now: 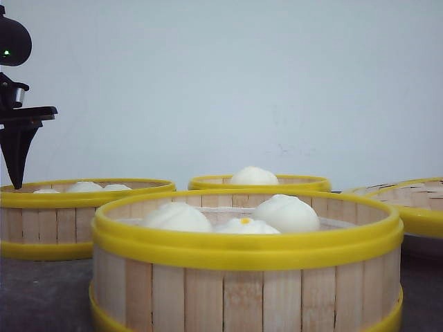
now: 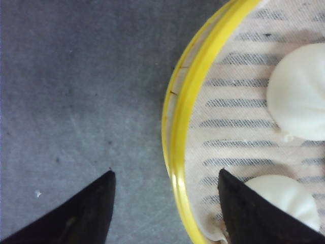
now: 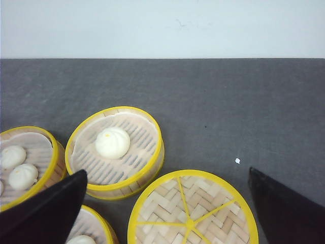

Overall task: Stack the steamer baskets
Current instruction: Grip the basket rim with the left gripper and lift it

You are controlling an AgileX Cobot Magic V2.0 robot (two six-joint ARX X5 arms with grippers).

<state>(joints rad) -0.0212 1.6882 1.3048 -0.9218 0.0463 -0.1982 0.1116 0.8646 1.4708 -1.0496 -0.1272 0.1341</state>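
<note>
Stacked: none; I see every round slatted yellow-rimmed steamer basket (image 1: 246, 259) single on the grey desk (image 3: 213, 101).
Left hand (image 2: 165, 203): fingers apart, straddling a rim.
Right hand (image 3: 167, 203): fingers apart, empty.

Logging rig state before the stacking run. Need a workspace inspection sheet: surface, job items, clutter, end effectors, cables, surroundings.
Surface: dark grey matte table, small white speck on it.
Job's things: three round slatted wooden steamer baskets with yellow rims, none stacked: near basket with three white buns, left basket with buns, rear basket with one bun. Yellow-rimmed woven bamboo lid lies flat at right.
Clutter: nothing seen beyond the speck.
End effectors: left end effector open, its black fingers straddling the left basket's rim, one inside, one outside. Right end effector open, high above the baskets, holding nothing.
Cables: nothing seen.
Surroundings: plain white wall.
</note>
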